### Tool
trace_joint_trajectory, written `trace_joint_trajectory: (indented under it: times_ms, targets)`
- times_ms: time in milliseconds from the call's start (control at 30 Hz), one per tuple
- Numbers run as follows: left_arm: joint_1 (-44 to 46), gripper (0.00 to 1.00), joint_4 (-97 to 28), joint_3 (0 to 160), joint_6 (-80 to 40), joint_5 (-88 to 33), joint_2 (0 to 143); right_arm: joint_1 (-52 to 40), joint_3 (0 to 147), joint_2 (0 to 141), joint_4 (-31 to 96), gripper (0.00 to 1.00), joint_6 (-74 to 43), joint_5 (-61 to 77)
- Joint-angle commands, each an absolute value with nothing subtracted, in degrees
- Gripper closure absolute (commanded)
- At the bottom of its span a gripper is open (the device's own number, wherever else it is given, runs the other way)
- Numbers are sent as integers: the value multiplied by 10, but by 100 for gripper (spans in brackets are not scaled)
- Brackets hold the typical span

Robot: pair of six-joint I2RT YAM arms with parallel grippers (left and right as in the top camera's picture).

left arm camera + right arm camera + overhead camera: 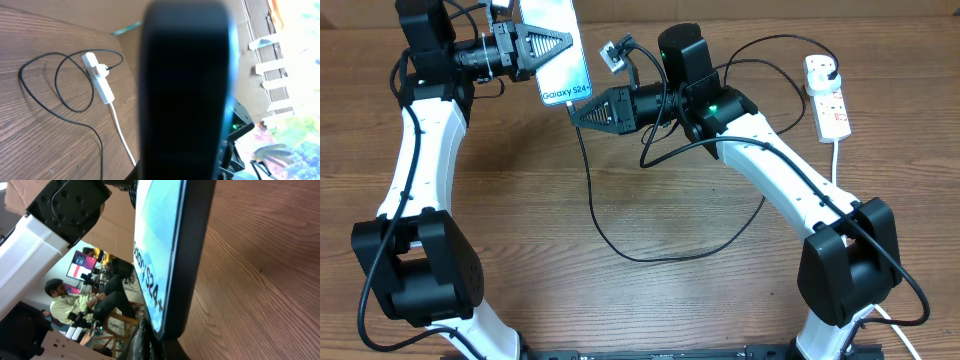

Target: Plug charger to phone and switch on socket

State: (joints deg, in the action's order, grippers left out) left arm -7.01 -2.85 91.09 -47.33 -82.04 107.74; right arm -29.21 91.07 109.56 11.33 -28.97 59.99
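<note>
My left gripper (555,44) is shut on the phone (565,75) and holds it above the table's far side, light-blue screen up, dark text at its near end. Against that near end sits my right gripper (576,112), shut on the charger's connector; the tip itself is just visible beyond the fingers. The black charger cable (620,245) drops from there, loops over the table and runs to its plug (823,68) in the white socket (828,100). In the right wrist view the phone (157,250) stands edge-on just above my fingers (150,342). Its dark back (185,90) fills the middle of the left wrist view.
The socket (98,77) lies at the far right of the wooden table, its thick white cord (836,160) trailing toward the front edge. Black cable loops (60,90) lie beside it. A cardboard wall runs along the back.
</note>
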Motion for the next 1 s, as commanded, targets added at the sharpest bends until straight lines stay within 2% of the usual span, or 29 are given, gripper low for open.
trace_joint_trajectory:
  times_ms: [0, 967]
  targets:
    - [-60, 96, -30, 920, -462, -849, 1066, -283, 916, 1070, 104, 96, -309, 549]
    - [-39, 96, -55, 920, -437, -907, 1066, -269, 916, 1070, 86, 96, -317, 540]
